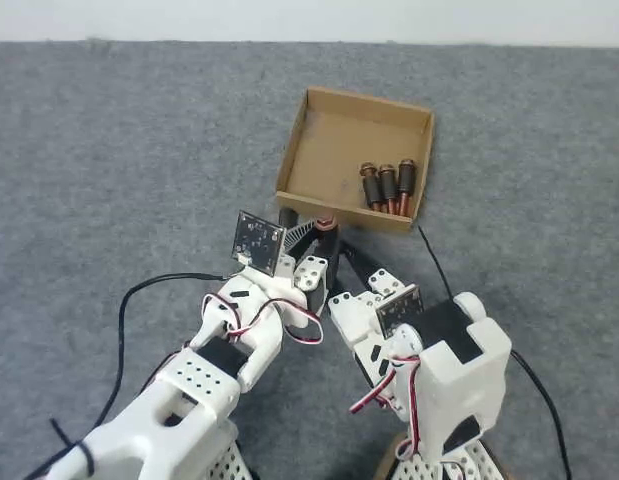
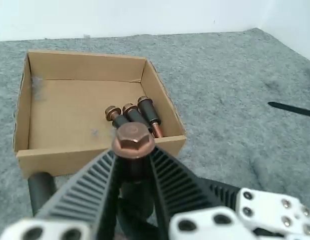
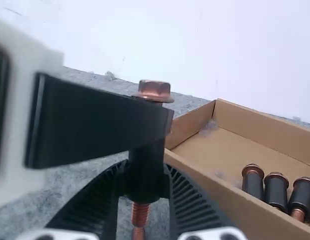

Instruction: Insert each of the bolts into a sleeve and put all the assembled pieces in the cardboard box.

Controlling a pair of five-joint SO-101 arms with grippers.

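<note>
A copper-headed bolt (image 2: 133, 139) sits inside a black sleeve (image 3: 144, 172), held upright just in front of the cardboard box (image 1: 339, 214). My left gripper (image 2: 133, 156) is shut on the piece just under the hex head (image 3: 153, 90). My right gripper (image 3: 143, 186) is shut on the sleeve lower down, and the bolt's thread (image 3: 138, 216) pokes out beneath. In the high view both grippers meet at the bolt (image 1: 327, 223). Three assembled pieces (image 1: 387, 186) lie side by side in the box's near right corner (image 2: 134, 117). A loose black sleeve (image 1: 287, 215) stands by the box's front wall.
Grey carpet covers the table on every side of the box. Black cables (image 1: 139, 300) trail over it left and right of the arms. The box's left half (image 1: 324, 140) holds nothing.
</note>
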